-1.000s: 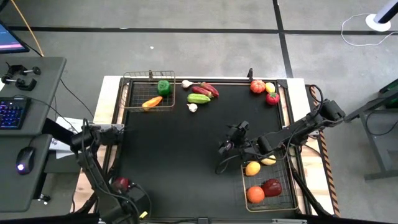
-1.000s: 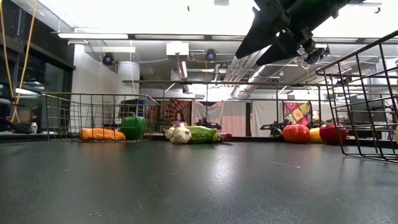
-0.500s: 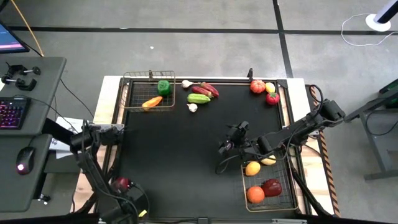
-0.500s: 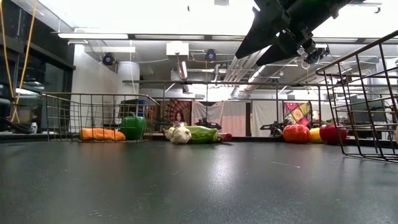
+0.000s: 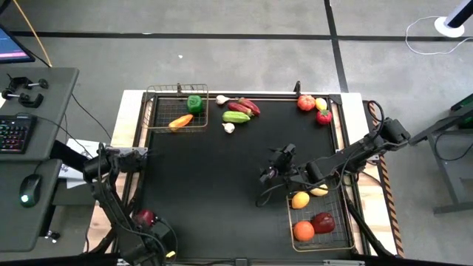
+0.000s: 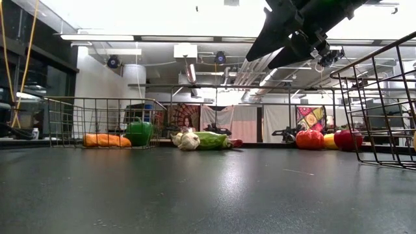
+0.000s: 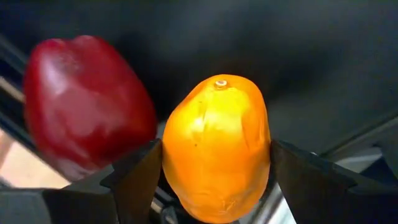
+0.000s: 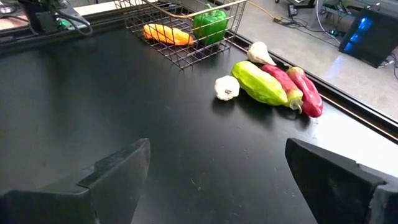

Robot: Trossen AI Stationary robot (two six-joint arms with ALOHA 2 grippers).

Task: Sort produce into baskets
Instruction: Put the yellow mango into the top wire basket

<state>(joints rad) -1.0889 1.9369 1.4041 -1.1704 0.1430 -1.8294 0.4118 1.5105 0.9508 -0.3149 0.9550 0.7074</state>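
So lower left of the high view, the left gripper is clamped on a yellow-orange lemon-shaped fruit, dark-red pepper just beside it. Upper left, the coppery-rimmed wire basket holds a carrot and green pepper. Right of centre, the right gripper hangs with fingers spread wide, empty, beside the coppery-rimmed wire basket at lower right.

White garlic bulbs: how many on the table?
2. First white garlic bulb sits near the back edge beside the wire basket; second garlic bulb lies by the light-green cucumber. None appear hidden.
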